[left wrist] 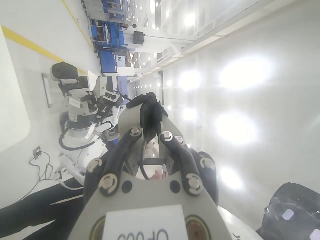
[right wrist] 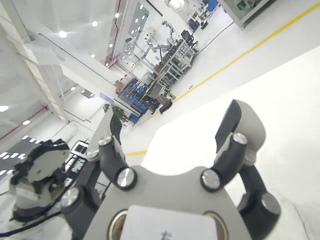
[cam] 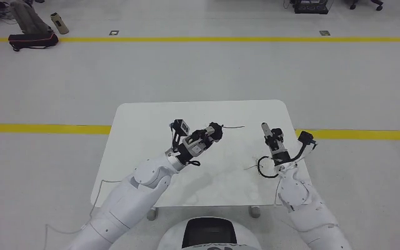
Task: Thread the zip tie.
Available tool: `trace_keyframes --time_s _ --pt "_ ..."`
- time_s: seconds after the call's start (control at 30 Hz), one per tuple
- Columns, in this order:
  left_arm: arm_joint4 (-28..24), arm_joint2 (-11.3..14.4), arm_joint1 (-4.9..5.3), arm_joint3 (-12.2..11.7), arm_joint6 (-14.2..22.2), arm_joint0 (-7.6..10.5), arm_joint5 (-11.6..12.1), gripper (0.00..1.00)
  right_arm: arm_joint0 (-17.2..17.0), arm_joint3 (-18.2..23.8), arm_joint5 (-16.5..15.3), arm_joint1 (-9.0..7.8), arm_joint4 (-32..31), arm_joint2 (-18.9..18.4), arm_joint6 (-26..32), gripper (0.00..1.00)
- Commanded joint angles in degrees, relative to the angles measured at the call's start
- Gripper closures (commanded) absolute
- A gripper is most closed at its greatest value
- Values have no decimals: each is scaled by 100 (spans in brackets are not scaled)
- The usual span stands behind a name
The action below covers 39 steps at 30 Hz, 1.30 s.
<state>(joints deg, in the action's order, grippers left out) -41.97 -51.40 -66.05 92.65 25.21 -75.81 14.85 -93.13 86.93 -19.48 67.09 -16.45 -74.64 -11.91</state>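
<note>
I see the left gripper (cam: pixel 214 132) clamped on the tie (cam: pixel 232 127) over the middle of the table (cam: pixel 144 137), its thin tail lying level and aimed right at the right gripper (cam: pixel 269 130), which sits near the tip, fingers apart and empty.

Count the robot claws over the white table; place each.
2. The left grey-and-black metal claw is over the middle of the white table, shut on a thin black plastic zip tie. The right claw, open, is over the table's right part. None seems hidden.
</note>
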Motion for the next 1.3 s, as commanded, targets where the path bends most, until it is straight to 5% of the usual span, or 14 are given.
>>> trace_keyframes --time_s 0.0,0.4,1.27 --pt "20 7 -10 -6 -16 9 -3 100 -70 160 0 -70 366 -107 360 0" --pt "218 111 -87 79 -253 -18 9 100 -437 838 0 -227 2744 -1062 2542 0" --pt "262 129 -96 101 -301 -40 17 100 -437 838 0 -227 2744 -1062 2542 0"
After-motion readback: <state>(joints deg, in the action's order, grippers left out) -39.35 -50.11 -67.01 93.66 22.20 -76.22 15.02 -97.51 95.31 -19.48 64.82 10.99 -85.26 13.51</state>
